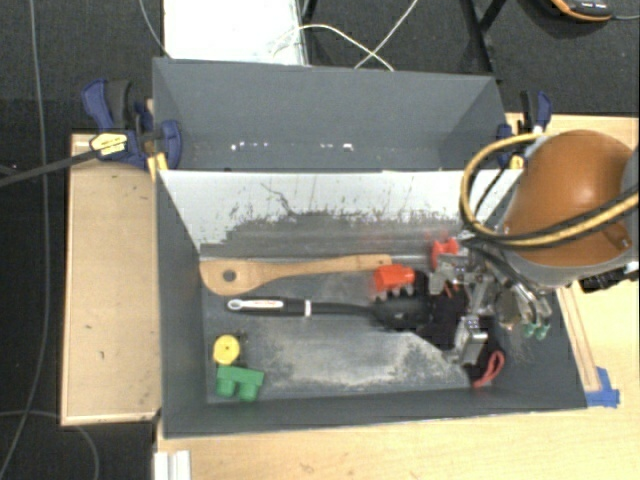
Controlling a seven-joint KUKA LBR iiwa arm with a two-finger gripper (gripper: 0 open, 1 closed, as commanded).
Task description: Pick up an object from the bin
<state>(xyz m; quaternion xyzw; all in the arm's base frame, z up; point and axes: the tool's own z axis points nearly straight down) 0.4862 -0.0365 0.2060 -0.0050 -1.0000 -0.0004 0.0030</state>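
Grey bin [330, 363], black utensil [345, 309] partly behind pincer [466, 334]

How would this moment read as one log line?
gripper: right end of bin, at head of black-handled utensil | orange piece: beside it | wooden spoon: behind | green block, yellow piece: front-left corner

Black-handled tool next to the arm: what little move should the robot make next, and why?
Probably a slight shift left and down onto the black-handled tool's dark head. The gripper is at the bin's right end, right beside that head, while the orange piece and wooden spoon lie just behind it, so a small, careful move should avoid catching them.
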